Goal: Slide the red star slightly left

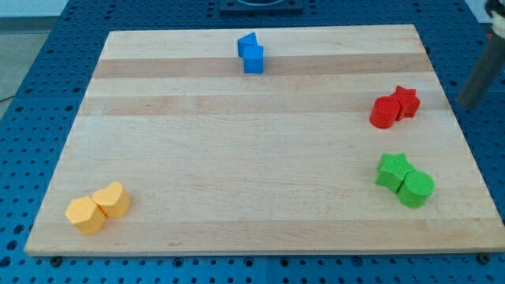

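Note:
The red star (406, 101) lies near the board's right edge, touching a red cylinder (385, 113) on its lower left. My tip (461, 104) is the lower end of a dark, blurred rod at the view's right. It sits right of the red star, apart from it, just beyond the board's right edge.
A green star (392, 170) and a green cylinder (416, 189) touch at the lower right. Two blue blocks (252, 54) sit together at the top centre. Two yellow blocks (99, 208) sit at the lower left. The wooden board (237, 142) rests on a blue perforated table.

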`<state>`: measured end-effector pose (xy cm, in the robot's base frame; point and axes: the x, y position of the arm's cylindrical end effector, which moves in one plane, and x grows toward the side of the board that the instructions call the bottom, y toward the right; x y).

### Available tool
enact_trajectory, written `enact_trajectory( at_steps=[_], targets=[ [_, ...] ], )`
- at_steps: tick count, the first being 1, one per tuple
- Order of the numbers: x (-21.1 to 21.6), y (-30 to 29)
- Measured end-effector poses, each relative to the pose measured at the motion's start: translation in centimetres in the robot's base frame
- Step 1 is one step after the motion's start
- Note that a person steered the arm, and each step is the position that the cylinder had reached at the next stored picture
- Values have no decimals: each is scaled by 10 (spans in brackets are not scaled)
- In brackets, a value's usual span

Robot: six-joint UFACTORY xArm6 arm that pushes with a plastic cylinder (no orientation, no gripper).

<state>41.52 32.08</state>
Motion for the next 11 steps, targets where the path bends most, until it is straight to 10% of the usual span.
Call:
enact_trajectory(
  at_steps=[3,6,8,11],
  targets=[
    [-55,-154],
    [-22,-31],
    [34,-67],
    [-66,-219]
  ],
)
